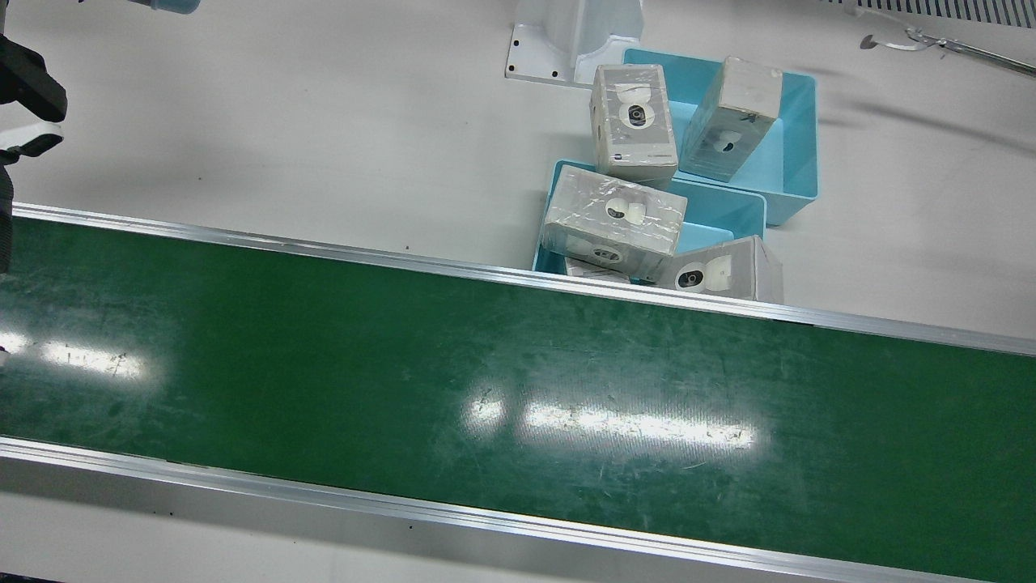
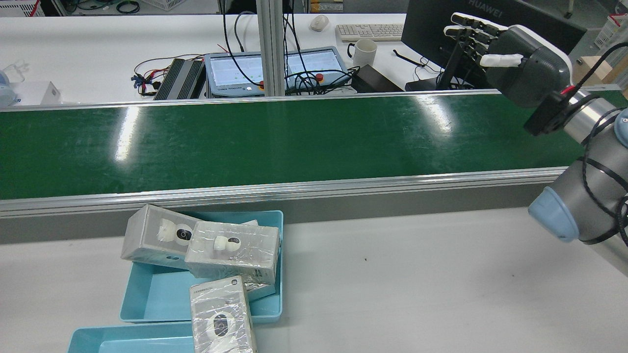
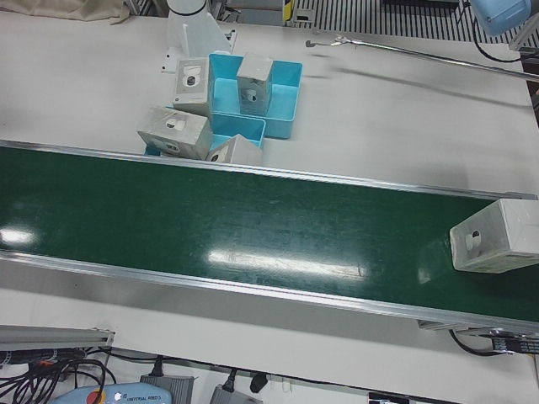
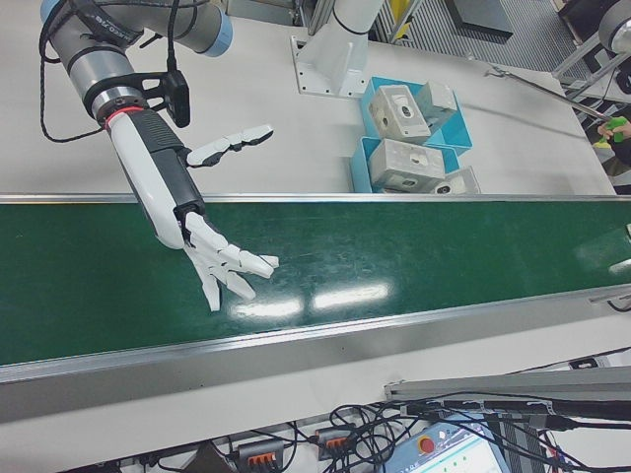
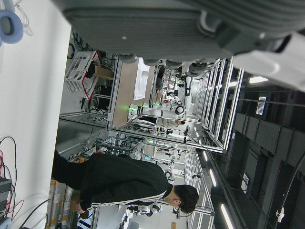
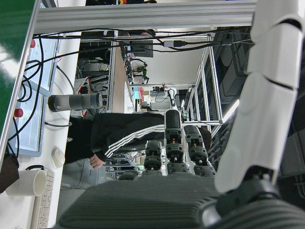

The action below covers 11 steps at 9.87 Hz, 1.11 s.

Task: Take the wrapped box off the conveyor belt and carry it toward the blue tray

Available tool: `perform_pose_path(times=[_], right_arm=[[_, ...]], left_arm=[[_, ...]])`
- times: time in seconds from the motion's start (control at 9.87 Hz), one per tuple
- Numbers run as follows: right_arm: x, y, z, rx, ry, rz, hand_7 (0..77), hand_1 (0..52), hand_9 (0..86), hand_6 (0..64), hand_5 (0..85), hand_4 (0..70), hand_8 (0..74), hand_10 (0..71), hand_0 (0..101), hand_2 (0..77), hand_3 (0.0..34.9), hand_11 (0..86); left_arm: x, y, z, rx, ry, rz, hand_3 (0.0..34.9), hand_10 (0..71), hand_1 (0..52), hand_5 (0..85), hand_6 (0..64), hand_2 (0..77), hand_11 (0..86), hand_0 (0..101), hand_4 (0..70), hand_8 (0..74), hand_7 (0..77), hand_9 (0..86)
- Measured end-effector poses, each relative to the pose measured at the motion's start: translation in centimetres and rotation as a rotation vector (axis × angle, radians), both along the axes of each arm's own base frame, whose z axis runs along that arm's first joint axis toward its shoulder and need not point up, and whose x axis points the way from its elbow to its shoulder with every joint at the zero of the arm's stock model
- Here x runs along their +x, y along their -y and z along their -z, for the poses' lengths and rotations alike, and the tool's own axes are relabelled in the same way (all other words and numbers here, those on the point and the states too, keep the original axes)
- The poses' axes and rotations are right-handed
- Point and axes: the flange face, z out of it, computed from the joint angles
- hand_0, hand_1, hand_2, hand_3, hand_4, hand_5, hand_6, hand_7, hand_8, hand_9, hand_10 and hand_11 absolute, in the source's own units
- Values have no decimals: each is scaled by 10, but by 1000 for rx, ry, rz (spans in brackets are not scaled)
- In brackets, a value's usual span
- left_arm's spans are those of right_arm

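Fingers (image 4: pixel 232 266) of the right hand (image 4: pixel 212 258) are spreading wide, holding nothing above the belt (image 3: pixel 253 227); left hand's grasp cannot be told. Wrapped box (image 3: pixel 495 236) is riding the belt's far end, well apart from the hand. Risk: mistiming the moving box, or dropping it onto the crowded blue tray (image 1: pixel 797 146). Monitor (image 2: pixel 431 24) is reading "HUAWEI".

White mug (image 2: pixel 364 51), keyboard (image 2: pixel 369 32), monitor (image 2: pixel 441 29) behind belt.
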Motion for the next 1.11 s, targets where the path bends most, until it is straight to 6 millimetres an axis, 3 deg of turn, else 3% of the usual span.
perform_pose_path(times=[1.11], right_arm=[[4, -3, -9, -22, 11, 0, 289, 76, 142, 125, 115, 191, 125, 0, 444, 65, 0, 11]], left_arm=[[0, 0, 0, 0, 0, 0, 0, 5, 0, 11, 5, 5, 5, 0, 0, 5, 5, 5]])
